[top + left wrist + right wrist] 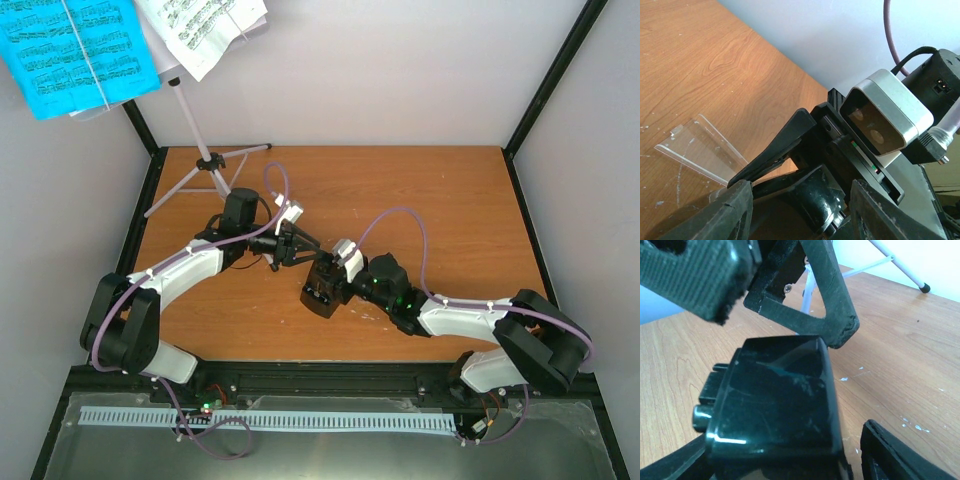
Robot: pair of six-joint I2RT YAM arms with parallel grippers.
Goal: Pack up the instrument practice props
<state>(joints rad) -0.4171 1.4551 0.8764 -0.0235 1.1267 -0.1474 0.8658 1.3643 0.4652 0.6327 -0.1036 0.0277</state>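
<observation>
Above the table [440, 200], the metronome [780, 400] is seemingly within the right tool [785, 460].

No word, number or brand could be read anywhere. The only print was music notation: black staves on the blue sheet [72, 50] and on the white sheet [203, 28], both far beyond the left fingers [300, 243] and too small to make out notes or titles. The dark casing between the fingers bore no legible mark in either wrist view.
</observation>
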